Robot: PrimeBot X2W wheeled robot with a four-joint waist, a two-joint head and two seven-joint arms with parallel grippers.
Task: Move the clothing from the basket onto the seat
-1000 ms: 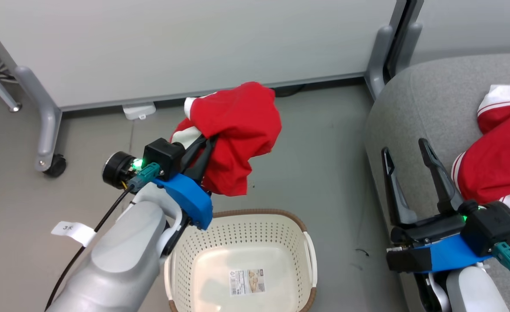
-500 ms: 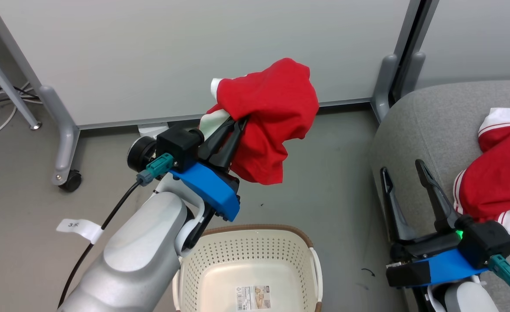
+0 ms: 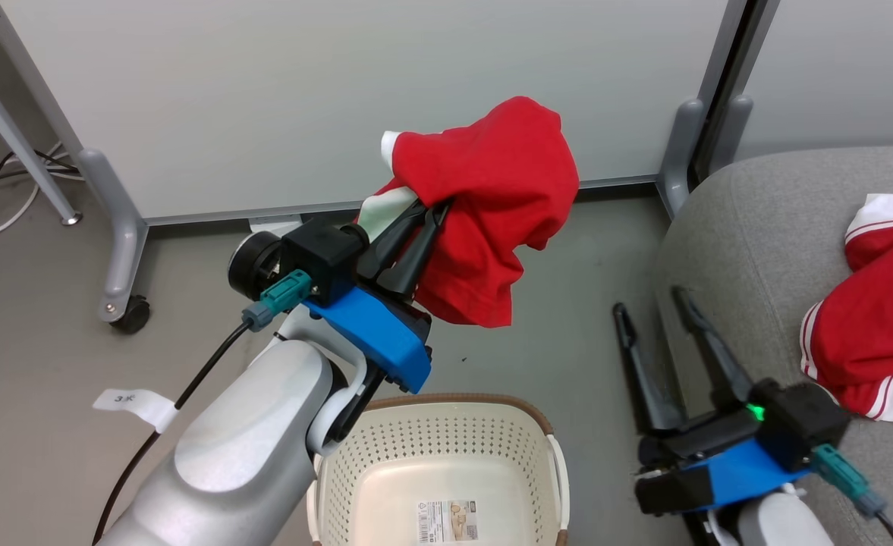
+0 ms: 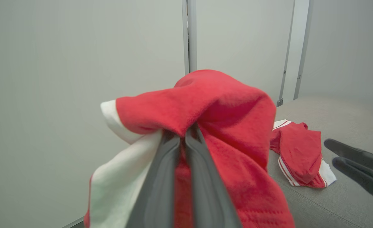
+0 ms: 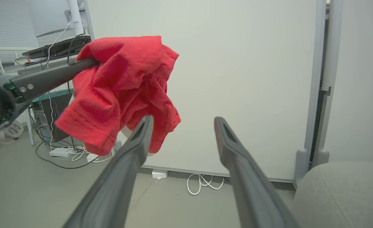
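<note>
I hold left gripper (image 3: 425, 218) clenched on garment (image 3: 492, 189), high above basket (image 3: 546, 447) at 6, clearing rim, for right gripper to take. Right gripper (image 3: 649, 302) spread, empty. Other garment (image 3: 871, 334) on seat; basket probably empty, bottom cropped.

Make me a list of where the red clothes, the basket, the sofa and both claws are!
left claw: shut on the lifted garment, up in the air above the floor
right claw: open, holding nothing, by the edge of the seat
other garment: lying on the seat
basket: on the floor, no clothes in the part that shows
</note>
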